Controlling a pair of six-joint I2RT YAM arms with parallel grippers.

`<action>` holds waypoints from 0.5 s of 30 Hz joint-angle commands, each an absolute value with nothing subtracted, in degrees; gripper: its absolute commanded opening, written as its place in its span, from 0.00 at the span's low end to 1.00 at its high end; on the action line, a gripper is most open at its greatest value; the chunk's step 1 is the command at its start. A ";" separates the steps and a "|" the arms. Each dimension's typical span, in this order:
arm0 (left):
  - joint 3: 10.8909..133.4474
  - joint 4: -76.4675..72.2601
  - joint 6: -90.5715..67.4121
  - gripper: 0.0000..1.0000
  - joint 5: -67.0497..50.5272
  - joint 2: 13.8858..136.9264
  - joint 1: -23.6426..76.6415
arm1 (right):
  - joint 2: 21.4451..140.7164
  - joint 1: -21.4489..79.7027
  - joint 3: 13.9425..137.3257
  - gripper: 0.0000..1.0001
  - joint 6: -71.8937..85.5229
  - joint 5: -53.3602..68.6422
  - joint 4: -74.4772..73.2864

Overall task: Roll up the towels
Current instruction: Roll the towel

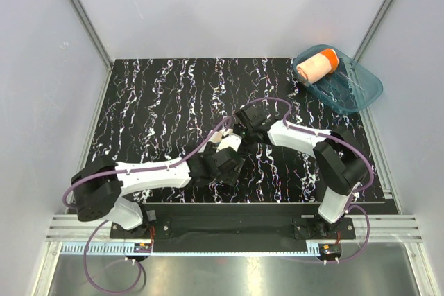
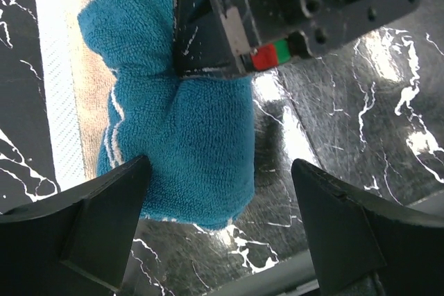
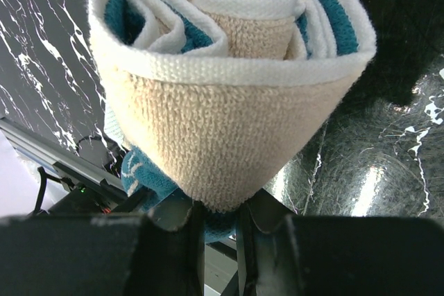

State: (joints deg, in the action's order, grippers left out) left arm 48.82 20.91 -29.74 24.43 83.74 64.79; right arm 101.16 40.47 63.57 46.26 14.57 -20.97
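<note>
The teal-blue towel is rolled up into a fat roll. You can see the swirl of blue, white and cream at its end. The right gripper pinches the bottom of the roll between its two fingers and holds it tight.

The left gripper is right next to the roll, with its two fingers spread wide. The roll sits just past the fingertips and more to the left one. The right fingertip is away from the cloth. This gripper is not holding anything.

Both arms reach in and meet in the middle of the black marble table. The left arm lies low and points to the right. The right arm bends in from the right and points to the left.

The orange towel is rolled up too. It lies in the see-through teal tub at the far right corner, well away from both grippers.
</note>
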 commanded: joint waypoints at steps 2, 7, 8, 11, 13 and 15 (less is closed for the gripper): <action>49.13 19.34 -28.57 0.91 28.21 86.56 64.78 | 100.72 41.22 64.86 0.11 43.86 14.50 -27.86; 47.20 18.64 -29.79 0.84 27.34 89.56 64.69 | 100.28 41.22 65.83 0.13 44.12 16.17 -28.74; 46.50 18.02 -30.14 0.82 27.16 89.65 64.77 | 100.20 41.22 66.18 0.14 44.21 16.43 -28.65; 44.47 17.49 -31.29 0.74 26.98 89.12 64.69 | 99.67 41.22 66.79 0.15 44.30 17.05 -29.44; 43.86 17.49 -31.46 0.66 27.07 88.59 64.51 | 99.23 41.13 67.32 0.17 44.03 17.40 -30.05; 43.68 17.32 -31.55 0.57 26.29 88.77 63.81 | 98.97 41.22 67.67 0.20 43.77 17.49 -30.41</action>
State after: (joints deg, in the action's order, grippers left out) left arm 46.22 15.84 -29.54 28.34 87.81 64.73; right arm 101.16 40.56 65.58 45.43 14.96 -24.99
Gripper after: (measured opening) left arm 0.596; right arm 0.218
